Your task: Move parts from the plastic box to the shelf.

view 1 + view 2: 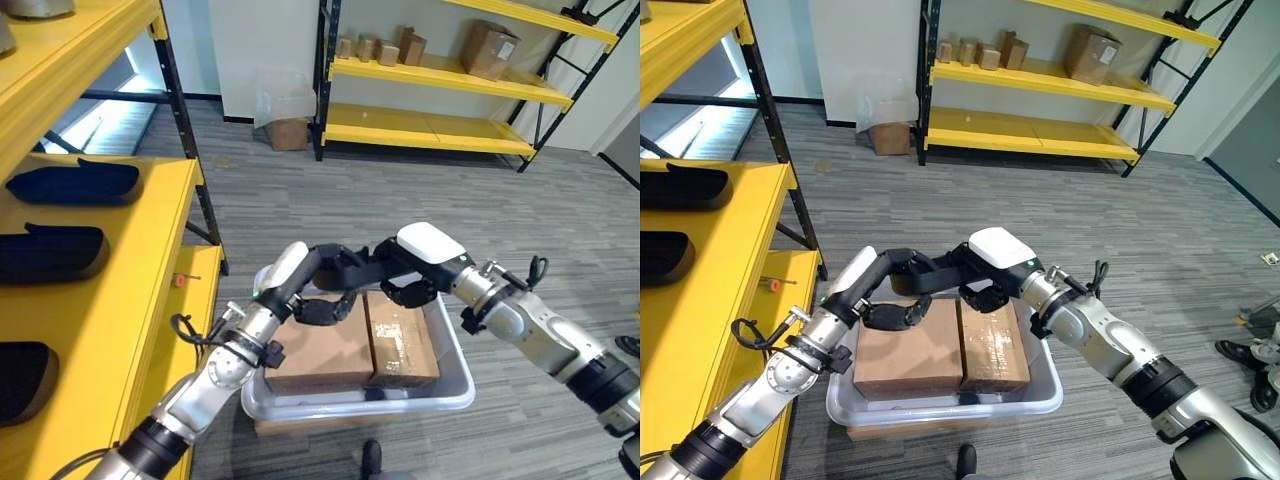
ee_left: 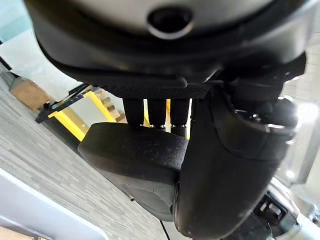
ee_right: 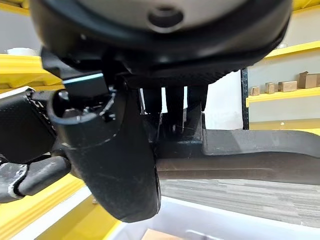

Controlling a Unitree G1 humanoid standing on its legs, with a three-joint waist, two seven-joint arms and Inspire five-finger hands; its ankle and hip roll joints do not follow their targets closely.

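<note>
Both hands, left hand (image 1: 322, 308) and right hand (image 1: 412, 288), clamp one black part (image 1: 930, 272) above the plastic box (image 1: 1040, 400)

Just below the matt black hands (image 1: 902, 314), matt brown cardboard cartons (image 1: 907, 357), one taped glossily, are seen in a translucent smooth plastic box (image 1: 1045, 397), while beside the left arm glossy yellow-painted metal shelving (image 1: 110, 300) carries matt dark parts (image 1: 75, 183) above rough grey carpet (image 1: 970, 200).
</note>
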